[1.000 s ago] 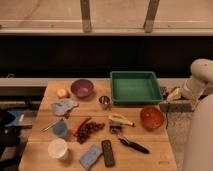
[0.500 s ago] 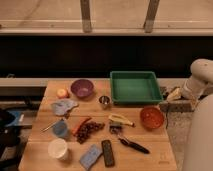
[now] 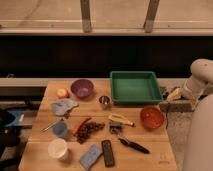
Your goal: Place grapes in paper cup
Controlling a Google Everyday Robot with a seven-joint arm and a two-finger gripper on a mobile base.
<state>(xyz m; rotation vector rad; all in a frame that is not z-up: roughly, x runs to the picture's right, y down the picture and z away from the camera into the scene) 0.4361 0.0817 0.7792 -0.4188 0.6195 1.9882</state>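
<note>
Moved since a second ago: nothing that shows. Same layout on the wooden table [image 3: 150, 155], same pose of the white arm [image 3: 201, 75] at the right side.

Camera view only. Hanging off the table's right edge, just beside the near-right corner of the green tray [image 3: 134, 86]: the gripper [image 3: 173, 94]. Spread, not pressed together. Not carrying the fruit, to judge by where it lies.

Well apart from the gripper, far across the table toward picture-left and nearer the front edge: the grapes [image 3: 90, 131], lying loose, touching or just beside an orange-red carrot-like piece [image 3: 81, 125]. Farther still from the gripper, at the front-left corner: the paper cup [image 3: 58, 148], upright, near the grapes but apart. Between them, a light blue cup [image 3: 60, 128].

Reading for the task: no start made yet. Ahead, probably a long reach over the metal cup [image 3: 104, 101] to the grapes.
</note>
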